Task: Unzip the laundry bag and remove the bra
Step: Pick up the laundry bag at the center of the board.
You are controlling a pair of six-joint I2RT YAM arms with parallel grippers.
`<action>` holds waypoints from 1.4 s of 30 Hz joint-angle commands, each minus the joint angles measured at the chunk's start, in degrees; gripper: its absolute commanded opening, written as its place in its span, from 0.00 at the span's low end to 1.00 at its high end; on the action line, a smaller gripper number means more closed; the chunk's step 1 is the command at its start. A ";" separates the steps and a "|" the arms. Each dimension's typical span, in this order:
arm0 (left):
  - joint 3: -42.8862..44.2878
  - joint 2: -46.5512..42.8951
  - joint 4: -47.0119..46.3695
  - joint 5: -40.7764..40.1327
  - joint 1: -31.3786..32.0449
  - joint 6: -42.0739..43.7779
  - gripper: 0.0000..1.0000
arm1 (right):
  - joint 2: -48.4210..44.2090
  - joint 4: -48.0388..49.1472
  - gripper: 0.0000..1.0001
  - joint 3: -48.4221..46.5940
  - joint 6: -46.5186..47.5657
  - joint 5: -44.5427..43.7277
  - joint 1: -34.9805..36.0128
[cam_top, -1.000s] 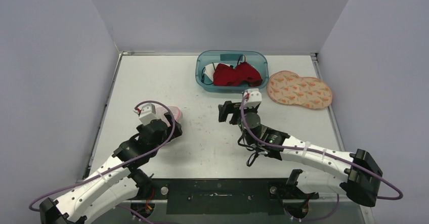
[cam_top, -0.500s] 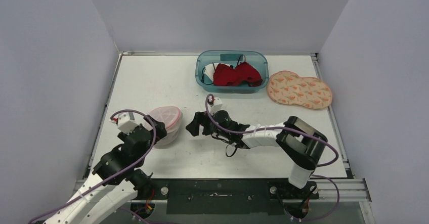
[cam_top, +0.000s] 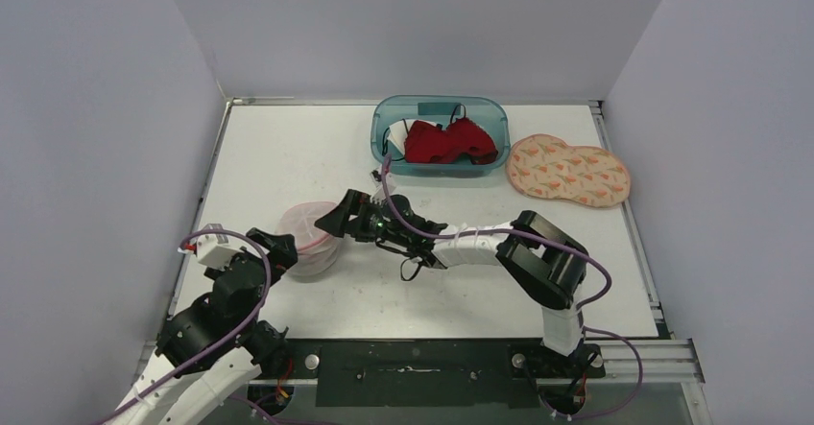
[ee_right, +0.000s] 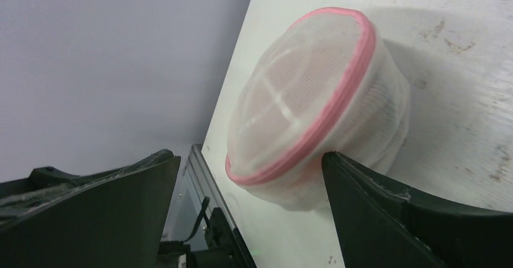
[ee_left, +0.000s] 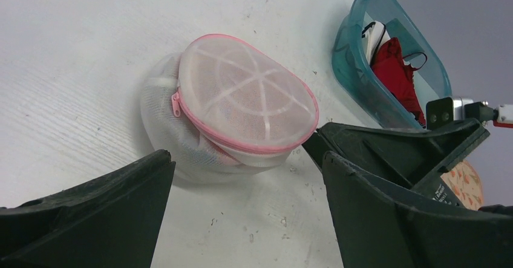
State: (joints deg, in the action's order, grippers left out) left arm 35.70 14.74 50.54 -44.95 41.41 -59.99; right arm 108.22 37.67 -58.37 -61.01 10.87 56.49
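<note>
**Both grippers open beside the zipped bag**

Laundry bag (cam_top: pixel 309 228) lies on the table (cam_top: pixel 288 147) toward 8 o'clock, pink zipper (ee_left: pixel 176 101) shut. Left gripper (cam_top: pixel 276 248) is at the bag's 7 o'clock, fingers wide apart, holding nothing. Right gripper (cam_top: pixel 338 216) is at its 3 o'clock, equally wide, empty.

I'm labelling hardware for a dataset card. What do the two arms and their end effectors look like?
Both the left arm and right arm have white link shells with black joint housings. A purple cable loops loosely along each. The left end effector and right end effector are black, with two broad wedge-shaped fingers. A small white camera block sits on the left wrist.
</note>
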 commanded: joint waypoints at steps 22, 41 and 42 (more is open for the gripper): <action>-5.19 1.62 -12.55 10.68 -0.39 3.95 0.90 | -18.28 -24.34 0.05 6.75 15.87 8.27 -8.65; -17.99 23.47 -67.32 50.08 -1.94 13.01 0.89 | -45.95 -12.49 0.05 35.69 13.16 35.88 -28.09; -17.70 26.39 -69.67 51.90 -2.38 13.30 0.89 | -46.37 -12.47 0.05 36.23 13.26 35.93 -28.25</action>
State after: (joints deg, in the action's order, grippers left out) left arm 17.91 33.69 -0.93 -3.01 40.29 -49.17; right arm 64.77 18.65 -23.55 -47.22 42.39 28.86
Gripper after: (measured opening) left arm 0.890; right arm 0.091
